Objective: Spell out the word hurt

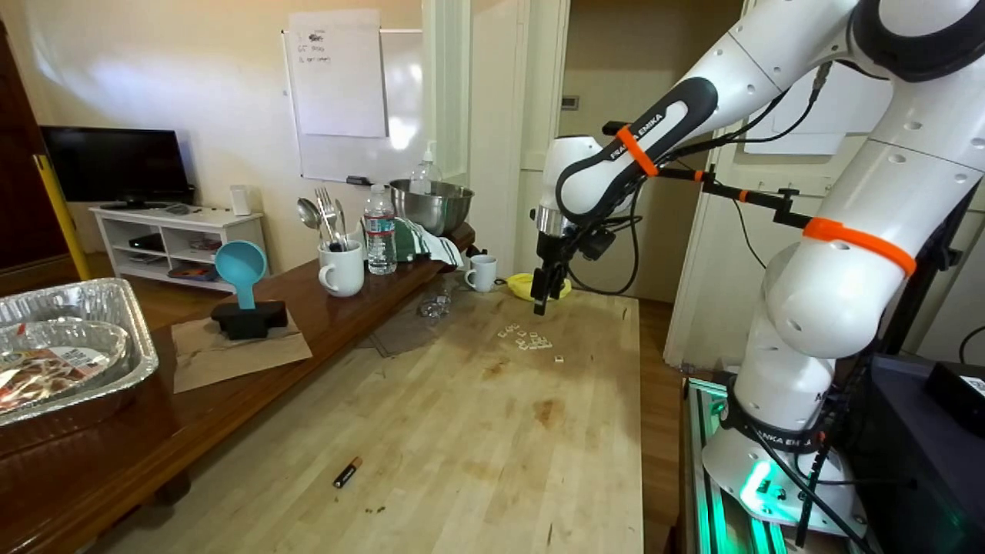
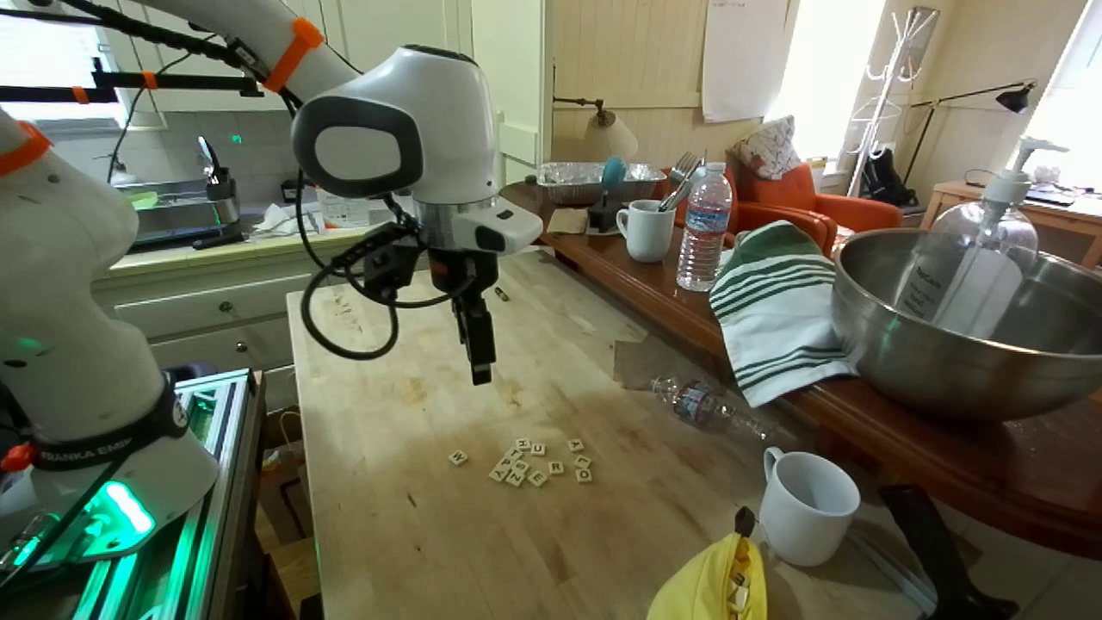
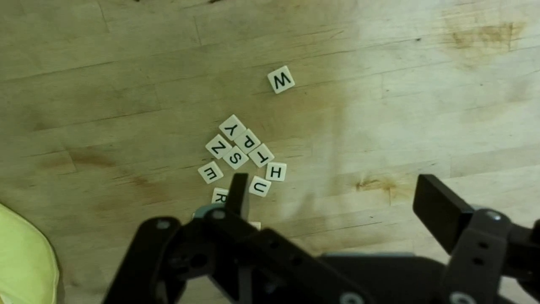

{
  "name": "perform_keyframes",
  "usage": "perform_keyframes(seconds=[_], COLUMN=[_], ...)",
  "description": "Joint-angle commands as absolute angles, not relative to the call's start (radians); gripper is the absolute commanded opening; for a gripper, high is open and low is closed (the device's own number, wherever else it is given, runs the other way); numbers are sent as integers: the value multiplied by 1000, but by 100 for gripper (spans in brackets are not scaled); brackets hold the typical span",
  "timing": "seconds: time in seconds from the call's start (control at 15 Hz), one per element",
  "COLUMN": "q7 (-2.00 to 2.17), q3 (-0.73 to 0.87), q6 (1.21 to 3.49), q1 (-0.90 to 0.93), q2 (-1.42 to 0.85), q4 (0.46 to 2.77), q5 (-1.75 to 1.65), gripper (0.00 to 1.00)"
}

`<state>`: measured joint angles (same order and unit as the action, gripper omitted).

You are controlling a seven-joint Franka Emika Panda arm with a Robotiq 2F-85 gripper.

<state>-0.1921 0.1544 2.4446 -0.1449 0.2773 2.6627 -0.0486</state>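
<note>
— The H tile, U tile, R tile and T tile for "hurt" lie face up in a loose cluster near a yellow pouch, not yet set in a row; how might they handle?

— Light, stiff and hard to break, by the look of them, but thin and probably slick; each is best pinched low, across two opposite side edges

— Any awkward picks?

— The T tile sits hemmed in by neighbours and likely needs nudging free; the R tile, partly hidden behind a finger in the wrist view, stands just clear of others and looks easier

— And the robot arm?

— It reaches out over the table, wrist turned down, the gripper hanging with jaws spread wide and nothing between them; one finger is on the yellow pouch's side, its opposite on the side away from it, touching no tile
</note>
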Motion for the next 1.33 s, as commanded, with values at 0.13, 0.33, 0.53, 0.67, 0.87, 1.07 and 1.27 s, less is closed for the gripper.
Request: perform_keyframes(seconds=[0.13, 0.33, 0.53, 0.67, 0.87, 1.07, 1.27], q7=[-238, -242, -243, -243, -243, -245, -254], q3=[171, 171, 171, 171, 171, 171, 170], q6=[2492, 2493, 2493, 2493, 2493, 2508, 2520], q1=[-142, -141, -141, -140, -140, -139, -138], q2=[233, 224, 224, 224, 224, 220, 207], q4=[2661, 2656, 2655, 2655, 2655, 2657, 2659], q5=[-50, -50, -50, -50, -50, -45, -56], gripper=[100, 100, 100, 100, 100, 100, 100])
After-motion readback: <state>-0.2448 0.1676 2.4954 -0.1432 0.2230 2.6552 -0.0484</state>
